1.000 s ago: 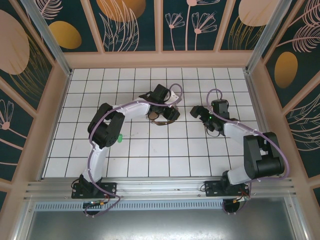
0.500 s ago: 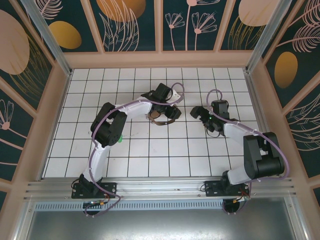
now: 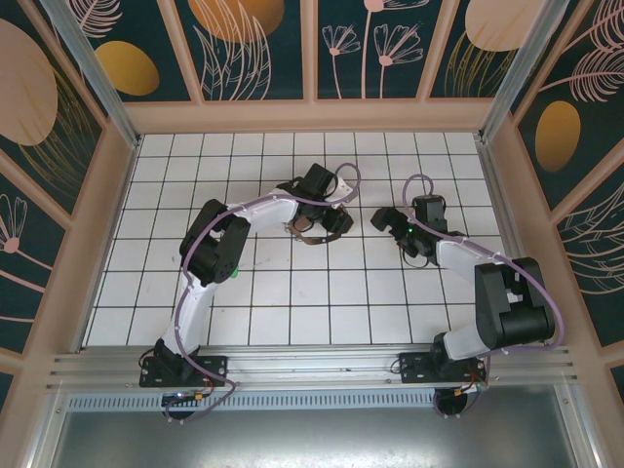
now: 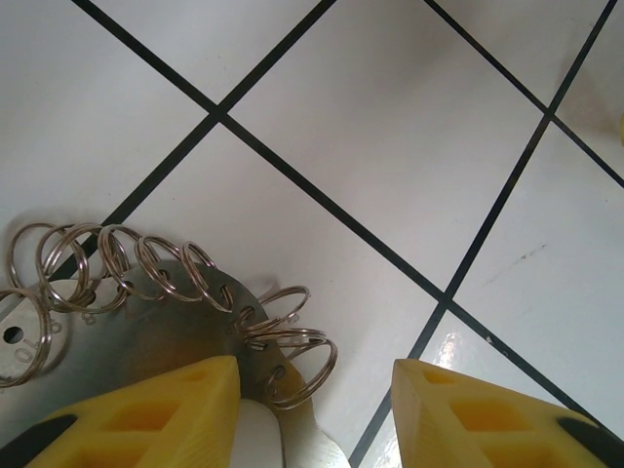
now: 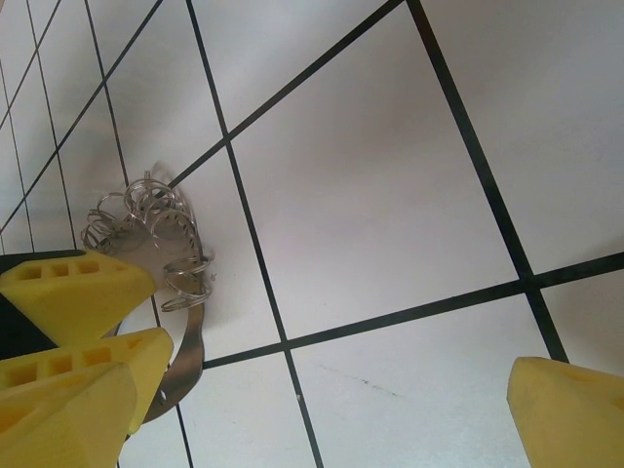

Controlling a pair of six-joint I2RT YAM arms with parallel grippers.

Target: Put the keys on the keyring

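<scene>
The keyring [image 3: 308, 232] lies on the tiles at mid-table. It is a flat grey metal hoop [image 4: 117, 331] fringed with small silvery split rings [image 4: 292, 341]. My left gripper [image 4: 314, 375] is open astride its edge. The band runs close beside the left yellow finger [image 4: 156, 409], and a wide gap separates it from the right finger [image 4: 487, 409]. My right gripper [image 3: 390, 220] hovers about one tile to the right of the hoop, wide open over bare tile [image 5: 312, 419]. A tiny green spot [image 3: 234, 272] sits by the left arm's elbow; it is too small to tell whether it is the keys.
The floor is white tile with black grout, enclosed by wooden walls [image 3: 107, 195] on three sides. From the right wrist, the hoop [image 5: 185, 341] and the left gripper's yellow fingers [image 5: 68, 292] appear at the left edge.
The left arm's elbow has shifted slightly up and to the right, while its gripper stays at the keyring. The right arm has not moved.
</scene>
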